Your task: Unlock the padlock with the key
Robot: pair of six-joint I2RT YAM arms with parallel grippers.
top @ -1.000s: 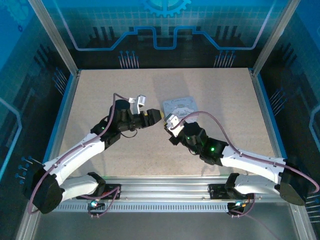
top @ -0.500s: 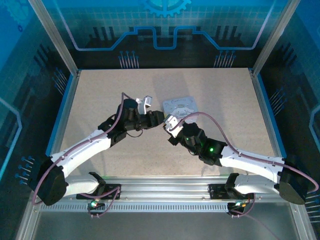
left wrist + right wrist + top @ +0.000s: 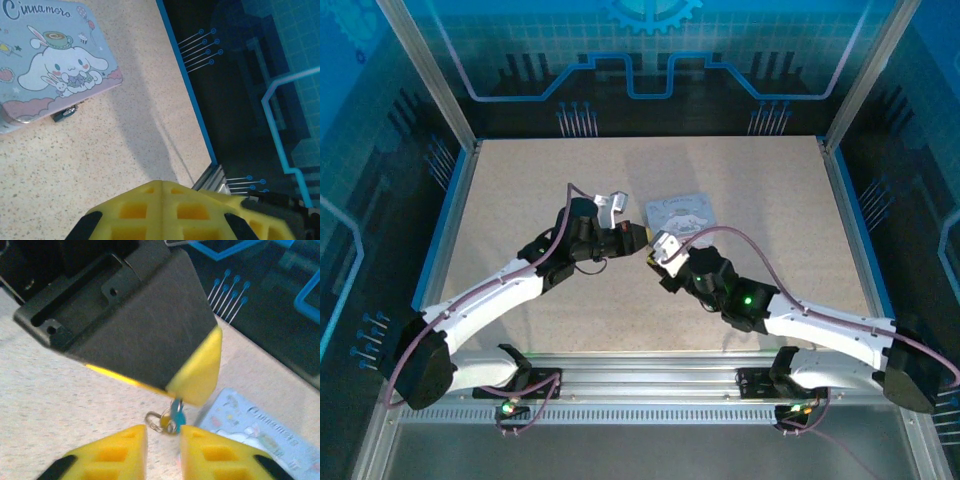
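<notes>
Key (image 3: 176, 413) pinched in your left gripper's (image 3: 161, 189) closed tips high above the table, right gripper (image 3: 163, 437) narrowly parted around its ring (image 3: 154, 421), whether it grips you cannot tell, padlock (image 3: 65, 113) touching the tin's edge.

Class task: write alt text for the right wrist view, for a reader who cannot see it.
A tiny teal key on a ring hangs from the yellow tip of the left end effector, just above the parted fingers of the right end effector. A pastel tin lies on the speckled table.
</notes>
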